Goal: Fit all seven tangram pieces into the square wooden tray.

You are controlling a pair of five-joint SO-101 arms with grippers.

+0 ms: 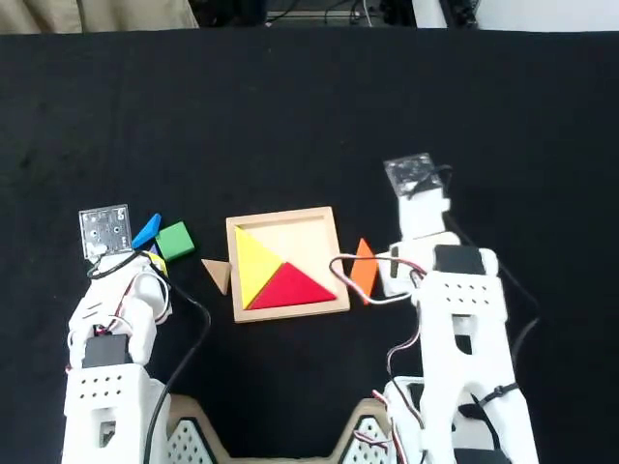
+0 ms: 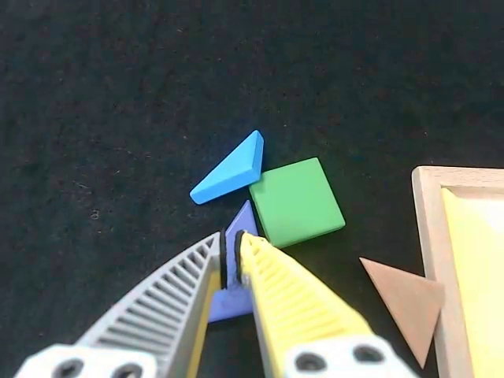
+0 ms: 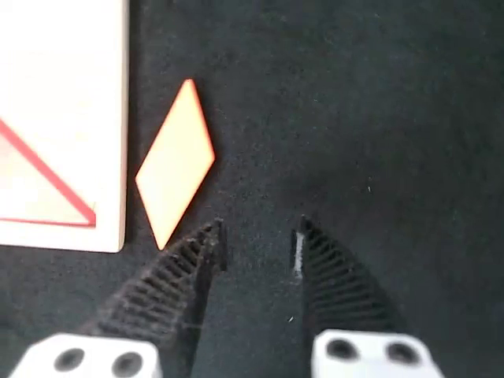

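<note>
Over black cloth (image 1: pixel 290 106), down at the left gripper (image 2: pixel 234 253): shut just above the dark-blue triangle (image 2: pixel 241 223), out left of the wooden tray (image 1: pixel 281 214). Light, stiff, slick-looking, so best squeezed mid-edge. Right gripper (image 3: pixel 260 240) spread apart beside the orange parallelogram (image 3: pixel 175 161).

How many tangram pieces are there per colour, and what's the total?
yellow triangle: 1
red triangle: 1
orange parallelogram: 1
tan triangle: 1
green square: 1
light blue triangle: 1
dark blue triangle: 1
Total: 7
</note>
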